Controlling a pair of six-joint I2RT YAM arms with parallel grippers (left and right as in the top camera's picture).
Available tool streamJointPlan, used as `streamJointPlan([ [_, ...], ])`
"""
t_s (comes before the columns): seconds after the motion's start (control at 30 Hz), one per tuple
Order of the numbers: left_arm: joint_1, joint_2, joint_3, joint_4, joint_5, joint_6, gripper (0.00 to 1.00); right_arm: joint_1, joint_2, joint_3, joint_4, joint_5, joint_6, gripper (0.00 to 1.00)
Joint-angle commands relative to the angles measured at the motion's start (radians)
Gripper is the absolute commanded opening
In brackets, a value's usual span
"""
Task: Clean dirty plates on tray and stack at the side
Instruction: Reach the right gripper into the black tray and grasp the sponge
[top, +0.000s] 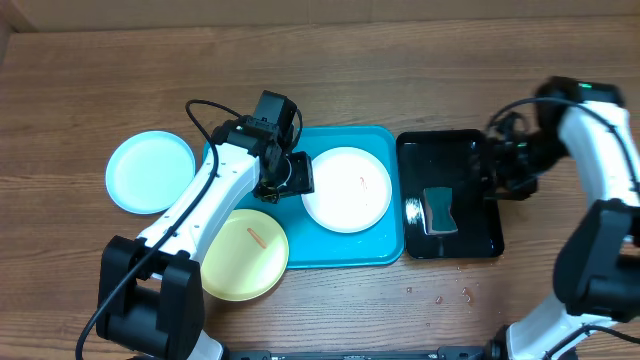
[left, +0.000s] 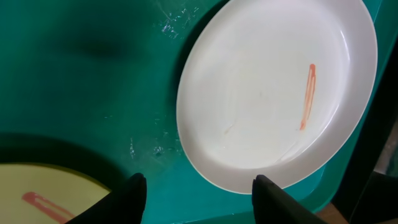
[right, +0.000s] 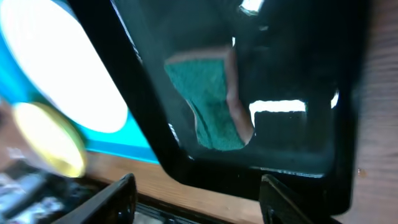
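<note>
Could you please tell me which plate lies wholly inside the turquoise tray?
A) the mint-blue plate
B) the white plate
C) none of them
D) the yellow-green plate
B: the white plate sits entirely within the turquoise tray. The mint-blue plate lies on the wooden table to the tray's left, and the yellow-green plate only overlaps the tray's near-left corner.

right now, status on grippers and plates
Left gripper open beside white plate. Right gripper open at black tray, sponge inside. Plate smeared, on blue tray. Yellow-green plate close.
</note>
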Motion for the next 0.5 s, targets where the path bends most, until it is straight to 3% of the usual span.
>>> streamJointPlan([
  [0.0,-0.015,-0.011,0.014,-0.006,-0.034,-0.01,0.55,0.085,-0.035,0.017,-0.011,0.193,0.063,0.67],
  [0.17,-0.019,-0.011,0.014,-0.008,-0.087,-0.009,0.55,0.165,-0.035,-0.01,-0.01,0.269,0.098,0.67],
  [0.37,-0.018,-0.011,0.014,-0.018,-0.092,-0.004,0.56,0.229,-0.035,-0.124,0.144,0.323,0.14,0.66],
  [0.47,-0.019,-0.011,0.014,-0.02,-0.092,-0.005,0.56,0.256,-0.035,-0.163,0.21,0.304,0.141,0.59],
])
